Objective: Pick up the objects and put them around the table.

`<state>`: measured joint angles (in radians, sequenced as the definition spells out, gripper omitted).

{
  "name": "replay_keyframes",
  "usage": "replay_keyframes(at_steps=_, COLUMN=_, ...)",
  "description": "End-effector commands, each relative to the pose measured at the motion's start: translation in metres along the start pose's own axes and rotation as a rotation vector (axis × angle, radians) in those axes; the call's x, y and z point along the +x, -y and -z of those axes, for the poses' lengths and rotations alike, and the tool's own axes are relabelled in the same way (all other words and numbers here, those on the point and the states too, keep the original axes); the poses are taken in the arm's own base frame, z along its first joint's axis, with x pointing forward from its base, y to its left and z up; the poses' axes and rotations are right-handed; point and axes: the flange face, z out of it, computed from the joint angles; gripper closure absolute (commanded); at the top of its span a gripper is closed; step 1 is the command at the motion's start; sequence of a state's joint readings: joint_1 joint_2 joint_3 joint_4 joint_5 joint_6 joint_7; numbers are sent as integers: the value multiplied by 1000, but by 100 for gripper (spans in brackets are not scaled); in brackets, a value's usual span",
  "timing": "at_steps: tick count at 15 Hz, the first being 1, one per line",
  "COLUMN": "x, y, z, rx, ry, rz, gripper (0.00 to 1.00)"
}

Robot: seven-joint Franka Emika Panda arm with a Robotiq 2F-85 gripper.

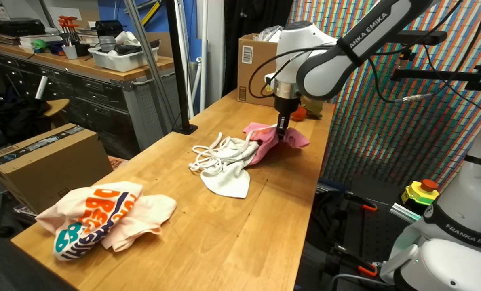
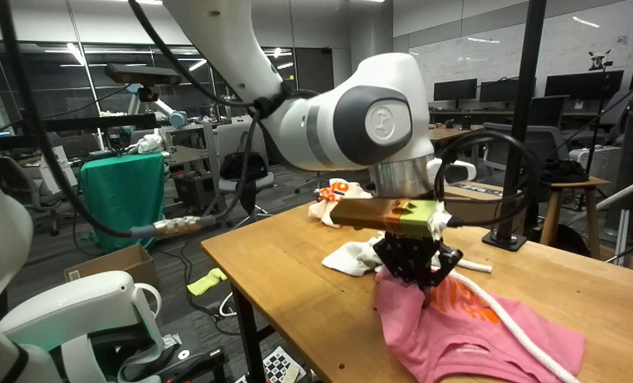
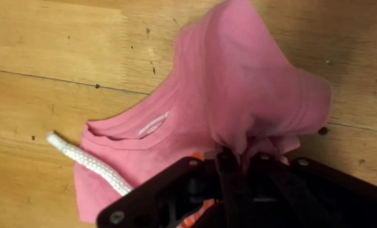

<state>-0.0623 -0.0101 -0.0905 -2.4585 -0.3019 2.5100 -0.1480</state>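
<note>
A pink shirt (image 1: 264,141) with orange print lies crumpled on the wooden table (image 1: 216,234). It shows in both exterior views (image 2: 471,340) and in the wrist view (image 3: 226,79). My gripper (image 3: 234,155) points down and is shut on a fold of it, also seen in both exterior views (image 1: 281,135) (image 2: 425,284). The fingertips are partly hidden by cloth. Part of the shirt is bunched up; the collar side lies flat. A white-grey cloth (image 1: 228,182) with a white rope (image 1: 206,155) lies against it. The rope's end crosses the shirt (image 2: 513,324).
A peach shirt (image 1: 139,218) with coloured letters lies at the table's end near the camera in an exterior view. A cardboard box (image 1: 258,64) stands at the opposite end. A black pole (image 2: 521,127) rises from the table edge. A cardboard box (image 1: 54,157) stands beside the table.
</note>
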Motion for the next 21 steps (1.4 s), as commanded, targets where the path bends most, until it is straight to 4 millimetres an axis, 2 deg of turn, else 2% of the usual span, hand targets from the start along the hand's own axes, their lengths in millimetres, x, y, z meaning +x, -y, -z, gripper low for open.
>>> replay_keyframes(at_steps=1, x=-7, y=-7, z=72, rx=14, ry=-14, rz=30, gripper=94)
replay_keyframes(at_steps=7, x=-5, y=-11, z=182, rx=-7, ry=-63, rz=43, gripper=94)
replay_keyframes(at_steps=13, x=-1, y=-7, z=259, rx=-13, ry=-142, rz=44, gripper=94)
replay_keyframes(at_steps=16, x=4, y=-2, z=278, rx=-13, ry=-154, rz=41, gripper=94)
replay_keyframes(at_steps=21, x=21, y=12, z=282, rx=-33, ry=-139, rz=47, gripper=94)
